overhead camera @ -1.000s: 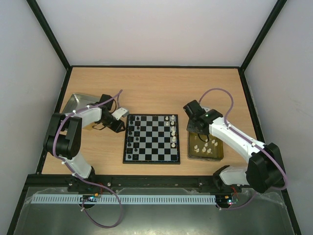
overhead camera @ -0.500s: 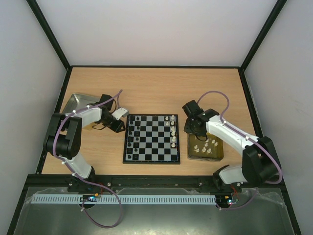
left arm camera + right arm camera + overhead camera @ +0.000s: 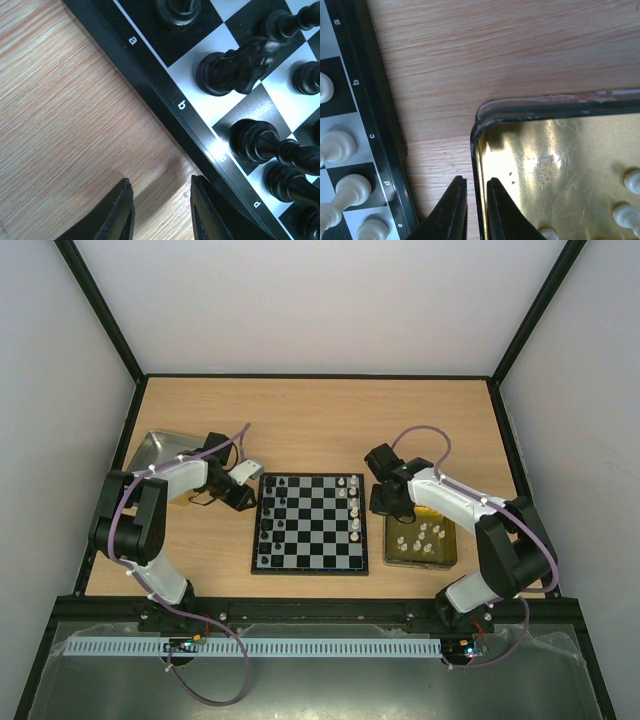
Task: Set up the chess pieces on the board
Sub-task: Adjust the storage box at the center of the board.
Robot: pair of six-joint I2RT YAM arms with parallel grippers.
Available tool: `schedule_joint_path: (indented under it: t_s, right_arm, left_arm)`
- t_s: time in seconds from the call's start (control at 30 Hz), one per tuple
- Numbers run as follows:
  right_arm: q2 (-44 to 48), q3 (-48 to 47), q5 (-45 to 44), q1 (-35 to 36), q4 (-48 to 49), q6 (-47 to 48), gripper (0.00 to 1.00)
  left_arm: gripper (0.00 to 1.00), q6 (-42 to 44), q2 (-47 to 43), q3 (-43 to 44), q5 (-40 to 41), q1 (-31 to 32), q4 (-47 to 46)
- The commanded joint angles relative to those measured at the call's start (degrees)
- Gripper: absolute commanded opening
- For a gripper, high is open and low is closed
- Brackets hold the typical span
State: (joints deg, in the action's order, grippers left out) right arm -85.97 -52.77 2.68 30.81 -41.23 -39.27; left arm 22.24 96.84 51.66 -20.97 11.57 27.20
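The board (image 3: 308, 569) lies mid-table, with black chess pieces (image 3: 268, 510) along its left columns and white chess pieces (image 3: 355, 505) along its right ones. More white pieces (image 3: 425, 537) stand in the gold tray (image 3: 445, 555) to its right. My right gripper (image 3: 388, 508) is at that tray's far-left corner. In the right wrist view my right gripper (image 3: 476, 182) is nearly shut, its fingers straddling the left wall of the tray (image 3: 560, 145), next to the board's edge (image 3: 380, 100). My left gripper (image 3: 161, 186) stands open over bare wood beside the board's rim (image 3: 165, 95), with black pieces (image 3: 235, 70) just beyond it.
A plain silver tray (image 3: 155, 450) sits at the far left, behind my left arm. Black frame rails and pale walls close off the table. A strip of bare wood separates the board from the gold tray.
My right gripper has slid left and down to the gold tray's corner, and its jaws have narrowed round the tray's wall. The left arm has not moved.
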Motion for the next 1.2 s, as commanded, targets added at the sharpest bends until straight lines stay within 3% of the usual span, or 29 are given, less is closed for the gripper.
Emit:
schedule_joint_path:
  t_s: [0.0, 0.37, 0.47, 0.6, 0.7, 0.8, 0.87, 1.17]
  right_arm:
    - [-1.3, -2.6, -2.1, -0.2, -0.9, 2.6, 0.1]
    - [-3.2, -7.0, -4.7, 0.2, -3.8, 9.0, 0.04]
    - [-2.5, -7.0, -6.2, 0.2, -4.5, 7.5, 0.16]
    - [1.2, -6.1, -9.5, -0.1, -5.6, 3.9, 0.25]
    - [3.9, -5.8, -9.4, -1.3, -7.0, 1.6, 0.43]
    - [6.6, -4.5, -7.6, -4.6, -7.1, -1.6, 0.46]
    - [8.3, -3.8, -5.9, -7.1, -6.7, -3.4, 0.54]
    - [6.8, -4.7, 2.6, -9.8, -4.5, -13.3, 0.55]
  left_arm:
    - [0.33, 0.2, 1.8, -2.3, 1.7, -0.1, 1.1]
    - [0.33, 0.3, 2.1, -2.0, 1.6, -0.1, 1.1]
    - [0.33, 0.3, 2.2, -1.9, 1.5, -0.1, 1.3]
    - [0.33, 0.3, 2.4, -1.8, 1.4, -0.2, 1.3]
    - [0.33, 0.4, 2.7, -1.6, 1.0, -0.1, 1.2]
    - [0.33, 0.6, 2.7, -1.7, 0.9, -0.2, 1.1]
    - [0.33, 0.6, 2.6, -1.8, 0.8, -0.2, 1.1]
    - [0.33, 0.6, 1.8, -2.0, 0.4, -0.2, 1.0]
